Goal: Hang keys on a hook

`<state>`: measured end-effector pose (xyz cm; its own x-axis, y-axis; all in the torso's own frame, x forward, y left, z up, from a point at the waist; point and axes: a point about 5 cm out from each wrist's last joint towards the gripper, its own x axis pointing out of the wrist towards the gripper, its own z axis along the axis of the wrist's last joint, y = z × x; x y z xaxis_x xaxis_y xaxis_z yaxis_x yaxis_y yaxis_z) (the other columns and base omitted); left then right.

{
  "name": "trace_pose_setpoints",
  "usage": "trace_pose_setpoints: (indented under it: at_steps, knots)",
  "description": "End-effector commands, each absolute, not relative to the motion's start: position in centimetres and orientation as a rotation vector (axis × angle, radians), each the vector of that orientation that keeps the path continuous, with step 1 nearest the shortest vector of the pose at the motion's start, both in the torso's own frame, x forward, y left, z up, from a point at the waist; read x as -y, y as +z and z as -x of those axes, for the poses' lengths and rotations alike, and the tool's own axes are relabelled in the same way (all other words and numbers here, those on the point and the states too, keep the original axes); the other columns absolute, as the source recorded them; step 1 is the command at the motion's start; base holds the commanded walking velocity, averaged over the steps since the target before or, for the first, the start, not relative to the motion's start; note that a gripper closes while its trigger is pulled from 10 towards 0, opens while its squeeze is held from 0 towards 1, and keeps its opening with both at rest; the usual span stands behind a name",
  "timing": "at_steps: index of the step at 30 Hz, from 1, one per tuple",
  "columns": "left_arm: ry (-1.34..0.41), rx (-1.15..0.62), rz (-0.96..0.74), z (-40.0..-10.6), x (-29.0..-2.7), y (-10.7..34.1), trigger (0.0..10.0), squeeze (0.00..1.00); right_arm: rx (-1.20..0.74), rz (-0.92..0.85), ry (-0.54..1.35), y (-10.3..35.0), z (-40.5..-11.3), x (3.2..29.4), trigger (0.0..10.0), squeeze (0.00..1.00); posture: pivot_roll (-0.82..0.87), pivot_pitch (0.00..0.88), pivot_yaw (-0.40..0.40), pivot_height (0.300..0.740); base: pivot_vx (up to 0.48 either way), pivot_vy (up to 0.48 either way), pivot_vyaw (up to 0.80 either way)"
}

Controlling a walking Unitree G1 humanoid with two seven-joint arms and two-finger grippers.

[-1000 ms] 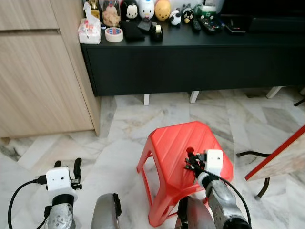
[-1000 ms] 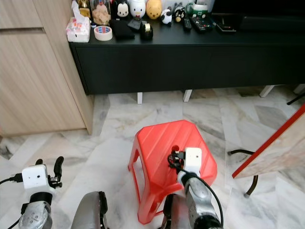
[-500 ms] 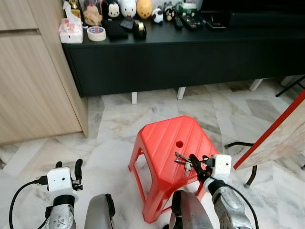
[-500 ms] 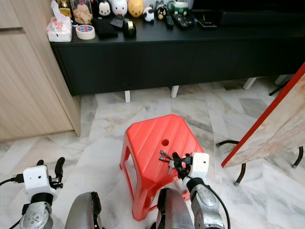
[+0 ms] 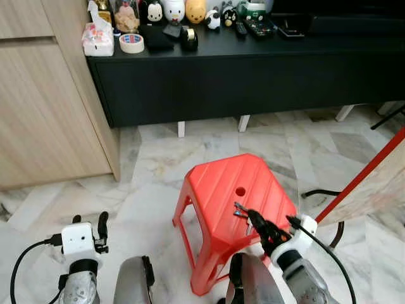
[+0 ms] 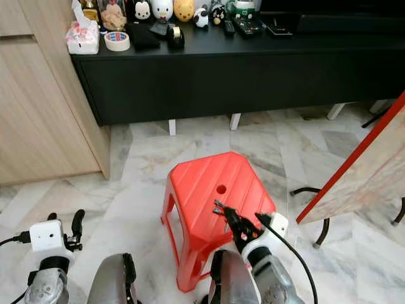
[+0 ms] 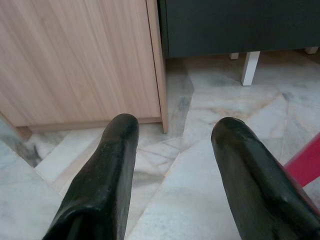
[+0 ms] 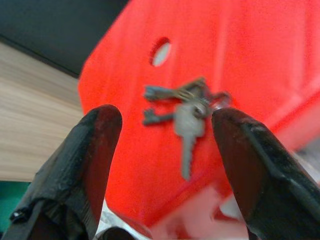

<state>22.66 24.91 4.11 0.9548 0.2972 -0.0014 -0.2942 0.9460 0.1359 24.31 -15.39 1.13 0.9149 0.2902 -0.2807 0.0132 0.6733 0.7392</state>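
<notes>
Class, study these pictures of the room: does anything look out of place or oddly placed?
Yes: a bunch of keys lies loose on the seat of the red plastic stool, near the seat's hole, not on any hook. The right gripper hovers over it, jaws open either side. Nothing looks spilled or broken.

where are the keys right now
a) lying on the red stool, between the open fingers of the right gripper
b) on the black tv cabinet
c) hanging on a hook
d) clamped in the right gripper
a: in the right wrist view the keys lie on top of the red stool, near its round hole, and the right gripper has its fingers spread either side of them without touching.
</notes>
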Motion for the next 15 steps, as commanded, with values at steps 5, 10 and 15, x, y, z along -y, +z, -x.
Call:
trace_pose_setpoints:
  at_steps: [5, 10, 15]
  knots:
    - [0.309, -0.058, -0.132, -22.3, -25.0, 3.4, 10.0, 0.00, -0.432, -0.842, 0.109, 1.0, -22.9, 16.8, 10.0, 0.00, 0.10, 0.121, -0.122, 0.561, 0.000, 0.000, 0.00]
    - [0.307, -0.056, -0.134, -22.3, -25.1, 3.4, 10.0, 0.00, -0.427, -0.874, 0.070, 1.0, -23.9, 16.9, 10.0, 0.00, 0.09, 0.120, -0.122, 0.561, 0.000, 0.000, 0.00]
    - [0.313, -0.056, -0.139, -22.3, -25.1, 3.5, 10.0, 0.00, -0.442, -0.863, 0.043, 0.9, -24.8, 16.9, 10.0, 0.00, 0.10, 0.122, -0.123, 0.561, 0.000, 0.000, 0.00]
